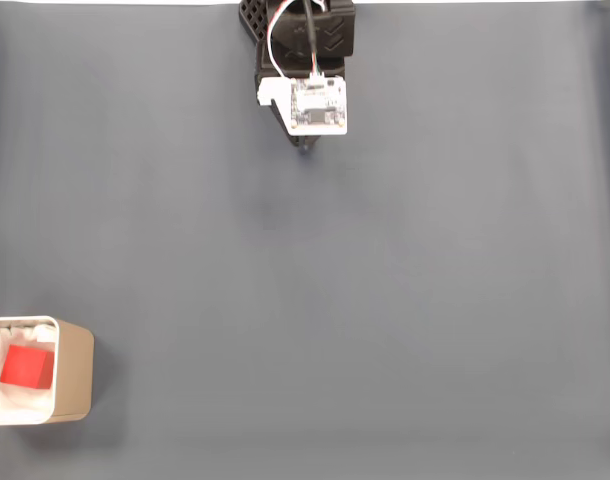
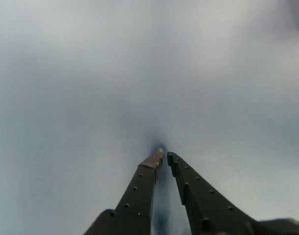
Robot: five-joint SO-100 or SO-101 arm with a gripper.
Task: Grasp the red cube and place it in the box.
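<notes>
The red cube (image 1: pixel 27 366) lies inside the box (image 1: pixel 73 372) at the lower left of the fixed view, resting on the white papery lining. The box has beige sides and a white rim. My arm is folded back at the top centre of that view, far from the box, with the gripper (image 1: pixel 306 147) tip just showing below the white circuit board. In the wrist view the gripper (image 2: pixel 164 154) points at the bare grey mat, its two dark fingers nearly touching at the tips with nothing between them.
A plain grey-blue mat (image 1: pixel 335 300) covers the whole table. The arm's black base (image 1: pixel 295 30) stands at the top edge. The box sits against the left edge of the fixed view.
</notes>
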